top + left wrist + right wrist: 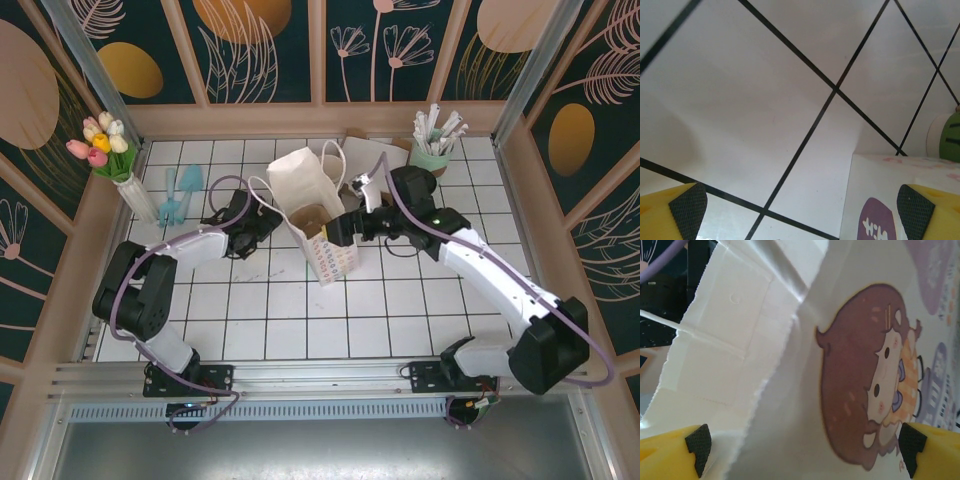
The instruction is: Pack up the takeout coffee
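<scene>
The white paper bag (300, 185) stands in the middle of the worktop (300, 330), its mouth open upward and reachable from above. The right fingers (699, 447), spread wide, sit close up to its printed side. The left fingers (687, 212), equally wide, hang low just beside its other flank. The near tiles offer passage. At the back, a tulip vase (130, 190) and a cup of straws (432, 150) crowd the corners.

On my feed, white tiled bench (300, 320) with dark grid lines, pink, yellow and white tulips (100, 140) in a white vase (135, 195) at far left, pale blue object (180, 195) just beside the vase, mint-green cup (432, 156) of wrapped straws (440, 125) at far right, dark floral wall panels (260, 50) behind.
</scene>
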